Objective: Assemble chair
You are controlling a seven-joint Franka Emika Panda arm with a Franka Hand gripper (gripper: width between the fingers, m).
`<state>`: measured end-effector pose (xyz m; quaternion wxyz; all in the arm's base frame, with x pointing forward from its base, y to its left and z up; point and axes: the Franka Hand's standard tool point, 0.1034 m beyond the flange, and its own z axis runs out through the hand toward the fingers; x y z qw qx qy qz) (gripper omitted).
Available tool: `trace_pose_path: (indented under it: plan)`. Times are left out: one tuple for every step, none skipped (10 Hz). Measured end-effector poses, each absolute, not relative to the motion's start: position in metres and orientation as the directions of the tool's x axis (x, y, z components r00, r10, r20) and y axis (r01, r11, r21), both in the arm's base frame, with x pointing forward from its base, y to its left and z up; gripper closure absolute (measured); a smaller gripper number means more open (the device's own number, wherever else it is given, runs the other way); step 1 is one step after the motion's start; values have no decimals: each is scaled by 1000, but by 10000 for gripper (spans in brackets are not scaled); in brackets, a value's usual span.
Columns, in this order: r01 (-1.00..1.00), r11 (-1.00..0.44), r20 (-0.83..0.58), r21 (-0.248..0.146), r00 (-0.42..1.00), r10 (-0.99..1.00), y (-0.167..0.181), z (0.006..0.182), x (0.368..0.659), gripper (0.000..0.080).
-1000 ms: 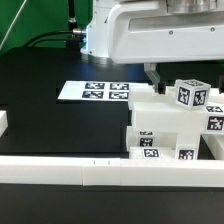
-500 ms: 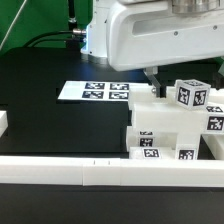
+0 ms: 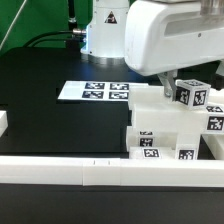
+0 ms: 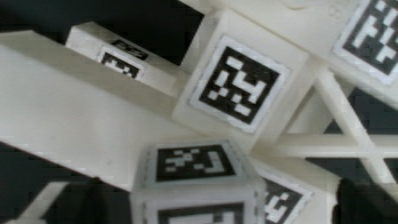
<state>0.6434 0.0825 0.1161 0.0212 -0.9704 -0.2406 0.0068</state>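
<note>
The chair's white parts stand grouped at the exterior view's right: a chunky seat block [image 3: 152, 128] with tags on its front and a small tagged cube [image 3: 190, 96] on top. My gripper [image 3: 160, 80] hangs just above and behind this group. In the wrist view a small tagged cube [image 4: 192, 168] sits between my dark fingertips [image 4: 80, 205], and my gripper [image 4: 222, 205] straddles it, open, with a gap on one side. Beyond the cube are a large tagged panel [image 4: 240, 85] and the slanted bars of an X-braced side frame [image 4: 347, 140].
The marker board [image 3: 95, 92] lies flat on the black table to the exterior view's left of the parts. A long low white rail [image 3: 60, 170] runs along the front, with a short piece [image 3: 4, 123] at the left edge. Cables trail behind the arm's base [image 3: 105, 30].
The arm's white housing has shifted toward the exterior view's right, uncovering the base column. The chair parts and the marker board have not moved.
</note>
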Motion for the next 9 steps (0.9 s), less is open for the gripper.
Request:
trace_pose_path:
  plan:
    - [466,-883,-3,-44,884,467,82,116,643,419]
    - [461,-886,-3,-45,887,462,82,116,643,419]
    - [438,-898,-4,-44,899,439,82,116,643,517]
    - [438,-898,-4,-44,898,439,82,116,643,517]
    - [428,-903,-5,-45,904,428,82,116,643,517]
    - [323,-945,-9,-46,946,324,82,116,643,517]
    - [258,-965,-11,-52,966,259,78,116,644,517]
    - [130,-990,-16,-51,991,131,77,115,643,517]
    - [40,-998,-11,-48,999,40,78,115,643,517]
